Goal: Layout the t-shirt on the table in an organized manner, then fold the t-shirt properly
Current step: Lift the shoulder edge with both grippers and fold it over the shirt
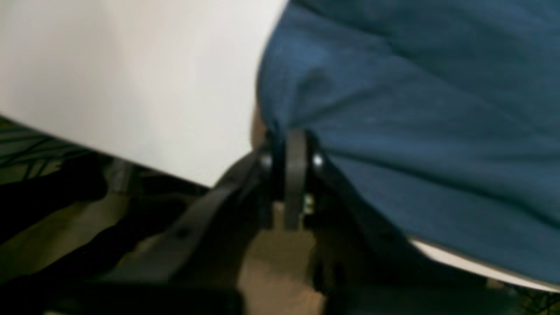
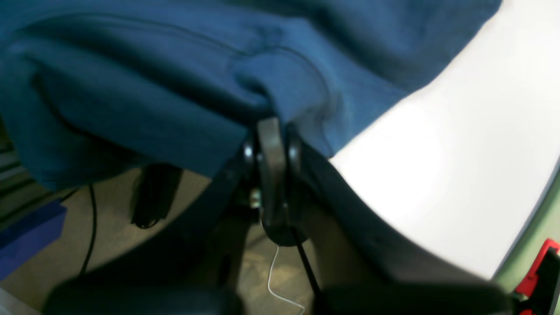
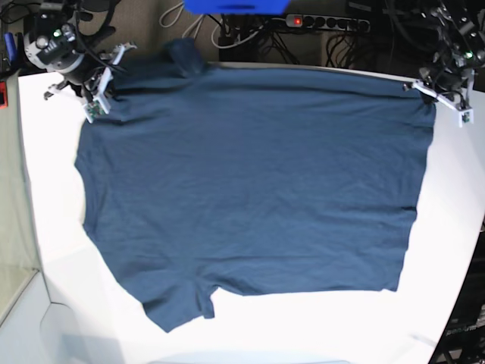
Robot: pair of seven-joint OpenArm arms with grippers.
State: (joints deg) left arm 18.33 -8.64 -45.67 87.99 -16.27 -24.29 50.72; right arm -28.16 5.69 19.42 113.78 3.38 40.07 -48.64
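Note:
The dark navy t-shirt (image 3: pixel 250 182) lies spread wide over the white table (image 3: pixel 455 288), one sleeve pointing to the near left. At the far left corner my right gripper (image 3: pixel 102 98) is shut on the cloth; in the right wrist view its jaws (image 2: pixel 273 124) pinch a bunched hem of the t-shirt (image 2: pixel 153 87), which sags past the table (image 2: pixel 459 175) edge. My left gripper (image 3: pixel 426 89) holds the far right corner. The left wrist view shows it (image 1: pixel 295 138) shut on the t-shirt (image 1: pixel 415 131) edge, right at the rim of the table (image 1: pixel 131 87).
Beyond the far edge lie a power strip (image 3: pixel 326 21) with a red light, cables and a blue object (image 3: pixel 235 6). A red part (image 2: pixel 538 271) shows at the table's side. The floor and dark cables lie below both grippers.

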